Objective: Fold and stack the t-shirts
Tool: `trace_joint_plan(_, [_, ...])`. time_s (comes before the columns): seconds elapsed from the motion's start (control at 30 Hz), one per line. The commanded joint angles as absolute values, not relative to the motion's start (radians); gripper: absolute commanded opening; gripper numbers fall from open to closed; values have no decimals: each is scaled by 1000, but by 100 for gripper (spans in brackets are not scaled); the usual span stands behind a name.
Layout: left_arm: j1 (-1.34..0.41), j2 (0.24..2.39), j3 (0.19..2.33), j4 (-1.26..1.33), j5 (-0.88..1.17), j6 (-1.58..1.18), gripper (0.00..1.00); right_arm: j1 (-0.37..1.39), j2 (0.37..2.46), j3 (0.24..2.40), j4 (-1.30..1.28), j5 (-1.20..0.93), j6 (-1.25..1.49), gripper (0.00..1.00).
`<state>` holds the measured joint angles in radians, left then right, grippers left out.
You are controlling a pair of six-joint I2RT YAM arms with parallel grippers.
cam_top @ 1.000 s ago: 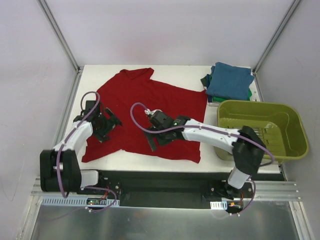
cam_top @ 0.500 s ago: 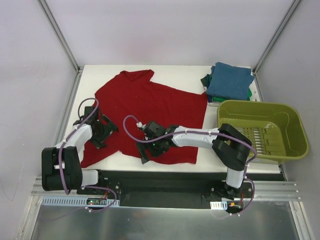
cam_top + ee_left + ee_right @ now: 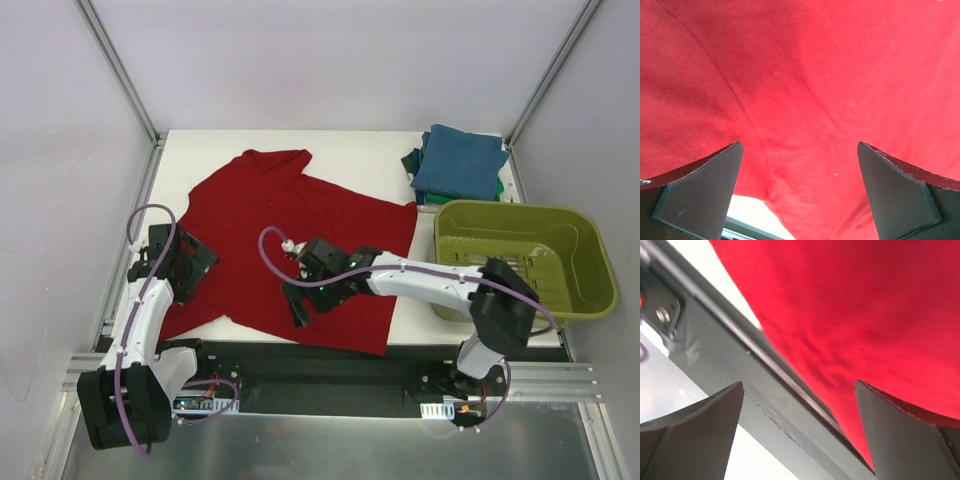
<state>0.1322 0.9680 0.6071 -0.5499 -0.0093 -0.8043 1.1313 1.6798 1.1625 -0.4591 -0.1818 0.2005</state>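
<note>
A dark red t-shirt (image 3: 290,225) lies spread flat on the white table, collar at the left side, its near side hanging a little over the near edge. My left gripper (image 3: 185,270) is open and empty just over the shirt's left sleeve (image 3: 805,90). My right gripper (image 3: 298,305) is open and empty over the shirt's near side edge at the table's front edge. A stack of folded teal-blue and green t-shirts (image 3: 458,165) sits at the far right corner.
An olive-green plastic basket (image 3: 522,255) stands at the right, partly over the table's edge. The grey metal rail (image 3: 765,405) of the table's front shows under my right gripper. Aluminium frame posts (image 3: 118,70) rise at the back corners.
My left gripper moved a little left and toward the near edge, to the sleeve's edge. My right gripper swung to the near side edge. The shirt shifted slightly toward the near edge and lies flatter.
</note>
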Motion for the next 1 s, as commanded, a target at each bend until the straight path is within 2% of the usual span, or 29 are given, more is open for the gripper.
trace_joint_plan(0.0, [127, 948, 661, -566, 55, -804, 99, 1002, 1574, 1143, -557, -80, 184, 97])
trace_joint_plan(0.13, [89, 1064, 757, -535, 120, -776, 99, 846, 1618, 1150, -595, -55, 198, 97])
trace_joint_plan(0.3, [-58, 1245, 888, -523, 54, -759, 99, 709, 1738, 1222, -624, -46, 198, 97])
trace_joint_plan(0.4, [-61, 1373, 971, -515, 52, -743, 99, 632, 1828, 1299, -672, -22, 184, 97])
trace_joint_plan(0.6, [-61, 1613, 1126, -514, 21, -700, 99, 532, 2040, 1534, -782, 25, 120, 97])
trace_joint_plan(0.73, [-55, 1752, 1212, -515, 9, -692, 99, 474, 2155, 1663, -834, -84, 89, 97])
trace_joint_plan(0.97, [-9, 1919, 1337, -517, 69, -718, 99, 417, 2440, 2177, -1028, -106, -50, 97])
